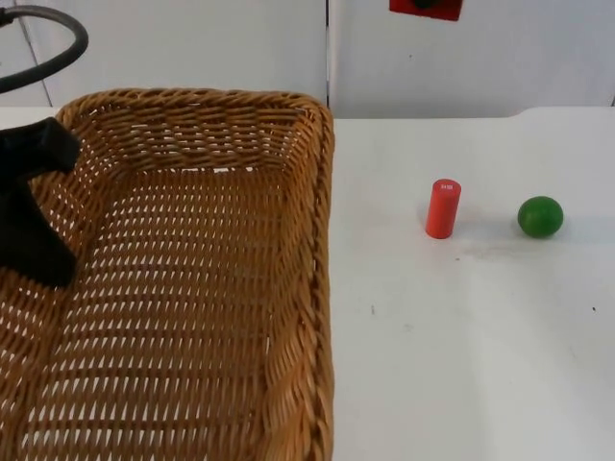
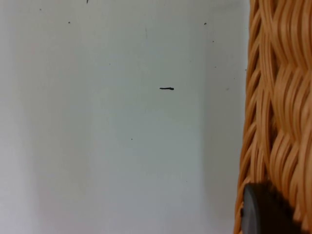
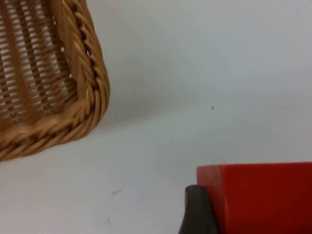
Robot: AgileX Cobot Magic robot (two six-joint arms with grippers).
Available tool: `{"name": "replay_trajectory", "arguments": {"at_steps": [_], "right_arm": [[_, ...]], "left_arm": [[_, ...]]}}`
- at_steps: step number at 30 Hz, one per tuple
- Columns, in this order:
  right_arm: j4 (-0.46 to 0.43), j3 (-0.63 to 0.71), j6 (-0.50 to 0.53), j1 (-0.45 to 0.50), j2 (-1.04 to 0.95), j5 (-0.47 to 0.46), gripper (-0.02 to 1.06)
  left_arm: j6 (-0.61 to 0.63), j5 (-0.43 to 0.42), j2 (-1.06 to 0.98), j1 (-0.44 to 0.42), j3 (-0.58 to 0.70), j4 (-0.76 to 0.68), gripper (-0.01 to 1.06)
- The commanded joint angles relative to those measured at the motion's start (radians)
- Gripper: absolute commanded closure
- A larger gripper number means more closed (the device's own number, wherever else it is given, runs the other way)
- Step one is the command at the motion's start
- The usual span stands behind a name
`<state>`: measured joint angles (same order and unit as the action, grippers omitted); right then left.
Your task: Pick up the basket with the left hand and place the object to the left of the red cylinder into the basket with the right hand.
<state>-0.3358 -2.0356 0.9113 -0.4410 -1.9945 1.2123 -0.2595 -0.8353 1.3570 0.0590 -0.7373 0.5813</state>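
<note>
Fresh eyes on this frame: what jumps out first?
The big wicker basket dominates, with the left claw at its left rim. On the white table to its right stand a red cylinder and, further right, a green ball. The right claw holds a red block above the table near a basket corner.

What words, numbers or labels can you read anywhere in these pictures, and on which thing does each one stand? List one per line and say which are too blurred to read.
Red cylinder: a small white marking near its top end, too small to read.
Red block held in the right gripper: no text on the face that shows.
Basket, green ball and table: no text or labels.
</note>
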Motion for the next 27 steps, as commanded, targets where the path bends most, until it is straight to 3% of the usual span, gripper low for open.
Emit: {"name": "replay_trajectory", "arguments": {"at_steps": [1,9,27], "right_arm": [[0.028,-0.005,-0.014,-0.024,0.015,0.009,1.05],[0.107,-0.005,-0.034,-0.125,0.015,0.009,1.05],[0.103,-0.005,-0.069,-0.348,0.015,0.009,1.05]], "left_arm": [[0.007,0.005,-0.009,-0.002,-0.007,0.009,1.05],[0.007,0.007,-0.009,-0.002,-0.007,0.009,1.05],[0.004,0.005,-0.009,-0.002,-0.007,0.003,1.05]]}}
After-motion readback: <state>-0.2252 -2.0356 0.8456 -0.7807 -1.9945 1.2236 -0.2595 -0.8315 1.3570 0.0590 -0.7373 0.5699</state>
